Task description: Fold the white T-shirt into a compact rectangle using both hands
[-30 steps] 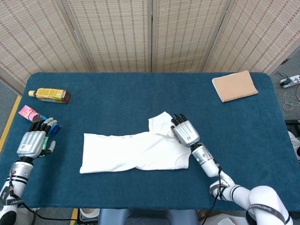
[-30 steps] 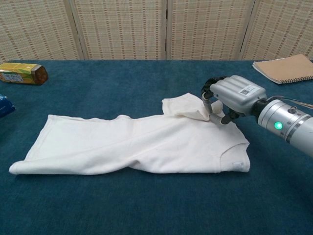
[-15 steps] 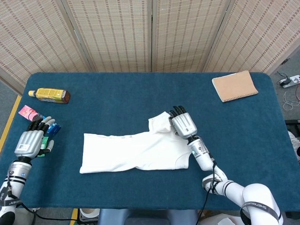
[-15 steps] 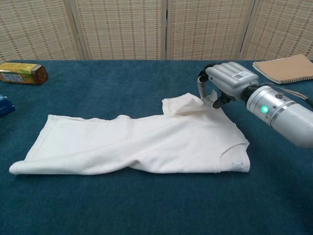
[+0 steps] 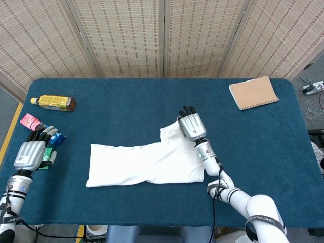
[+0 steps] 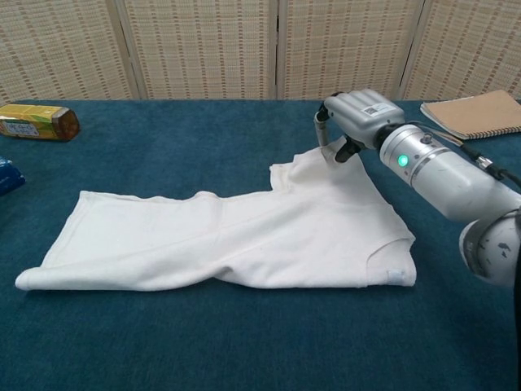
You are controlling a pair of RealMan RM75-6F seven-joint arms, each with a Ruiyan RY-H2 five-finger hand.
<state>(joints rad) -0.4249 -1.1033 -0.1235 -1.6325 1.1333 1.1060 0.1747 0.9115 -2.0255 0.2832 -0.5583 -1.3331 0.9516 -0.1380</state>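
The white T-shirt (image 5: 147, 164) is lying flat near the middle of the table (image 5: 126, 109), which is covered in a dark blue, short-piled cloth. The shirt's soft knit fabric is showing shallow creases, and it is forming a long, roughly rectangular band with one sleeve sticking up at its far right corner.

The right hand (image 5: 191, 125), metallic grey with black fingers, is pinching the edge of that sleeve; in the chest view the right hand (image 6: 356, 114) is lifting the fabric slightly off the table, with a green light glowing on the wrist behind it.

The left hand (image 5: 31, 152) is hovering above the table's left edge, well apart from the shirt, fingers curled loosely and holding nothing; only the head view is showing it.

An amber bottle (image 5: 53, 103) with a yellow label is lying on its side at the far left, appearing in both views. A pink packet (image 5: 30, 122) is sitting near the left hand. A tan spiral-bound notebook (image 5: 253, 92) is lying flat at the far right corner. Woven panel screens (image 5: 162, 35) are standing behind the table.
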